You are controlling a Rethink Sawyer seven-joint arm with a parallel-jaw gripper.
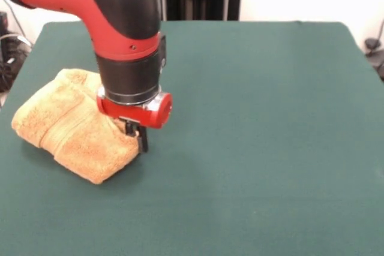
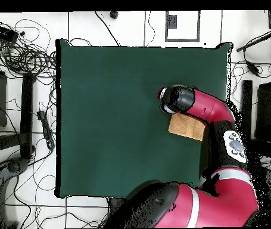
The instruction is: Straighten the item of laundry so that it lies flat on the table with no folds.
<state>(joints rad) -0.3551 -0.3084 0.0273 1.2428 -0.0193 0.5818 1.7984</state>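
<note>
A: Where does the folded golden-tan terry towel (image 1: pixel 75 125) lie on the dark green cloth table (image 1: pixel 258 136)?

B: Near one side edge, its long axis slanting. The black gripper (image 1: pixel 137 135) touches its inner edge; its fingers are closed.

A: Overhead?

B: The arm hides most of the towel (image 2: pixel 186 126).

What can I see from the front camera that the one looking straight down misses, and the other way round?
Only the front view shows the towel's folded, bundled shape with its woven band, and the robot's hand down at the towel's edge; the hand is shut. Only the overhead view shows the whole green table, the cables on the floor around it, and the arm reaching in from the robot's base; there the arm covers much of the towel. Both show the red and black arm over a tan towel that is still folded, not flat.
</note>
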